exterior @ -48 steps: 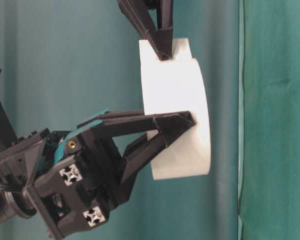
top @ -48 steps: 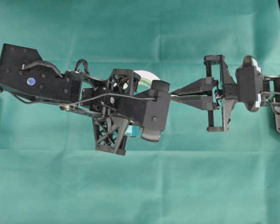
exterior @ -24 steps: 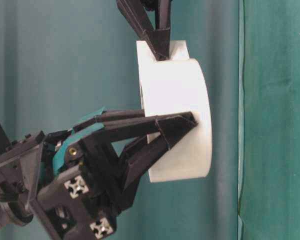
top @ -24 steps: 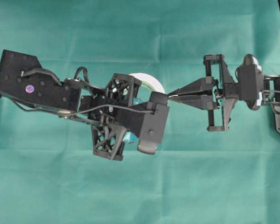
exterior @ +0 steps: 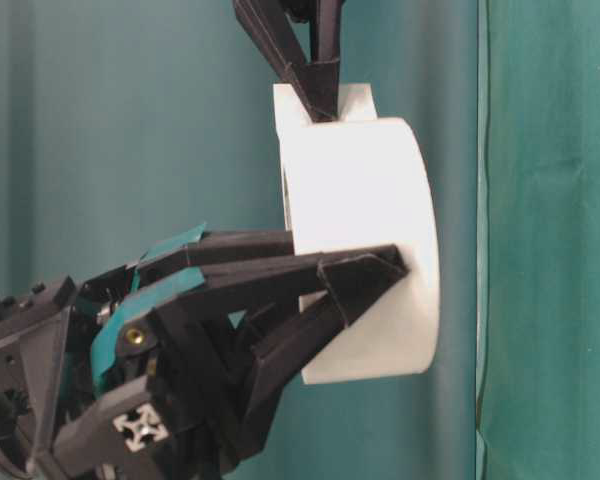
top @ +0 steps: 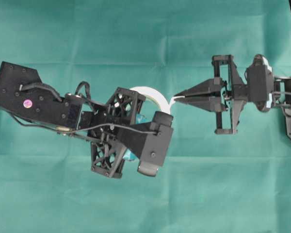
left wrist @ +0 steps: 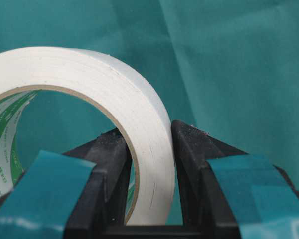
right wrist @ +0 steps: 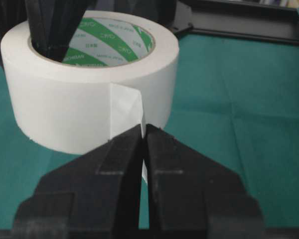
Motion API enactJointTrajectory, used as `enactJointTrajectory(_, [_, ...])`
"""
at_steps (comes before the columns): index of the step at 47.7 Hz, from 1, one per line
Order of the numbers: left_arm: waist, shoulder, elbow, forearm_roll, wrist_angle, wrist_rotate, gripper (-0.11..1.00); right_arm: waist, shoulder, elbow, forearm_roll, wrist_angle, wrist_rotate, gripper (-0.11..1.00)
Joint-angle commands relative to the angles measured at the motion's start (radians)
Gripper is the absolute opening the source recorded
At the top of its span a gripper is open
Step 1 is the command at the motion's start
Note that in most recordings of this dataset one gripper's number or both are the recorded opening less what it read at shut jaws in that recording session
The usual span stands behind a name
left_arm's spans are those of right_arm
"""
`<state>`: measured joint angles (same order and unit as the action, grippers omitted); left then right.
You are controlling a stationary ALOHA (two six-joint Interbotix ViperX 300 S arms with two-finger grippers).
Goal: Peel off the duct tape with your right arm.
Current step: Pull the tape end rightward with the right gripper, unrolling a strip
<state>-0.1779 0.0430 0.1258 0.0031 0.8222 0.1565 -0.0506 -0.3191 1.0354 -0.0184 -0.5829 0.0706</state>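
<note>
Two grippers are sharing the tape (right wrist: 89,74) at mid-frame: nearest in the right wrist view, the right gripper (right wrist: 143,137) is pinching the loose tab (right wrist: 127,107) tight. Behind it, the left gripper (left wrist: 149,149) is clamping the roll's wall, likely bracing it for peeling.

duct tape (top: 153,94) between both arms' fingers (top: 194,95)

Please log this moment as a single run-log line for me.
left gripper: shut on duct tape wall | right gripper: shut on loose tab | tab: lifted off the roll | surface: green cloth
</note>
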Motion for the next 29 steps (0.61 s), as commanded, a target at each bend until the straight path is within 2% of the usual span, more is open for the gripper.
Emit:
enactJointTrajectory(1, [-0.04,-0.032,-0.026,-0.005,0.0,0.006,0.23,-0.043,-0.014,-0.008,0.009,-0.009,0.0,-0.1])
enactJointTrajectory(29, [-0.104,-0.037,-0.025,-0.005,0.0,0.014,0.22,-0.083,-0.031,0.006,0.006,-0.009,-0.002,-0.1])
